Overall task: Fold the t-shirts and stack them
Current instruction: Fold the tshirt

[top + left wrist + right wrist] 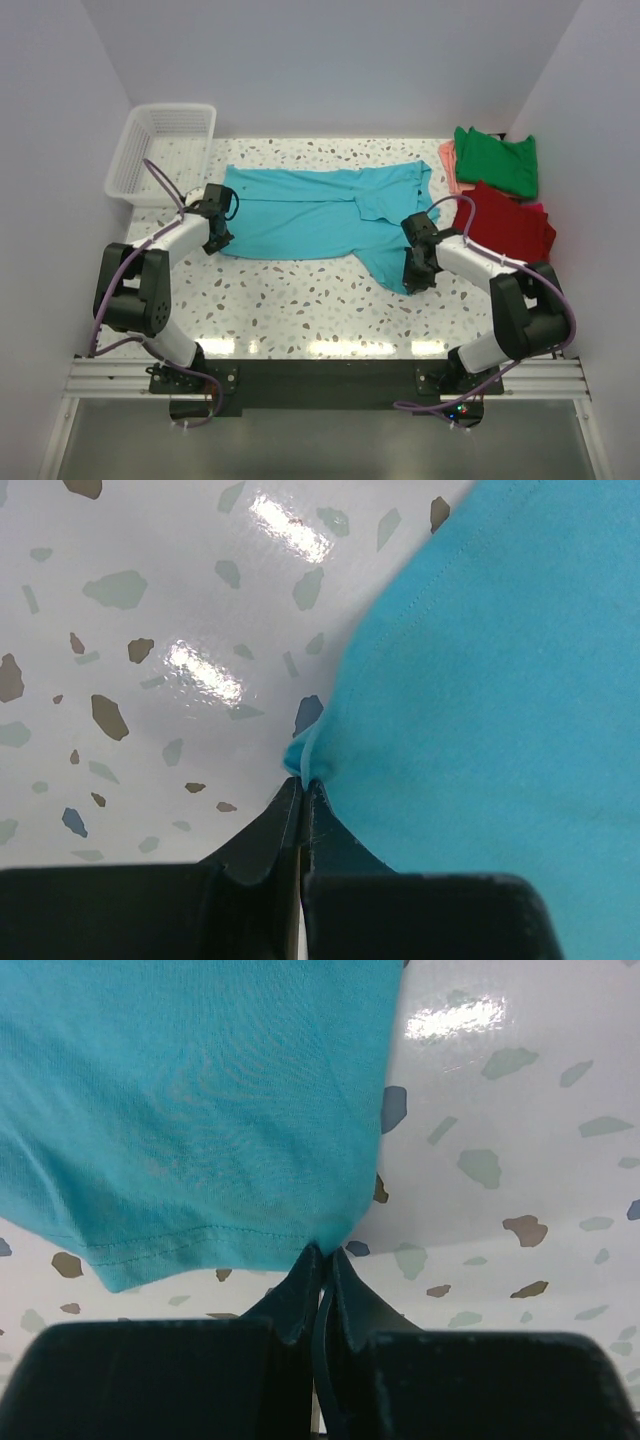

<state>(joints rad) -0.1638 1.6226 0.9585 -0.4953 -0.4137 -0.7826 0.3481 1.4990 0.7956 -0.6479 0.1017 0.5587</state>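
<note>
A turquoise t-shirt lies spread across the middle of the speckled table. My left gripper is at its near left corner, jaws pressed together on a pinch of the cloth's edge. My right gripper is at the shirt's near right flap, and it too is shut on the hem corner. In the right wrist view the turquoise cloth lies on the table. At the far right lie a green t-shirt, a red one and a salmon-pink one partly under them.
A white lattice basket stands at the back left corner. White walls close in the table on the left, back and right. Bare speckled tabletop lies between the shirt and the arm bases.
</note>
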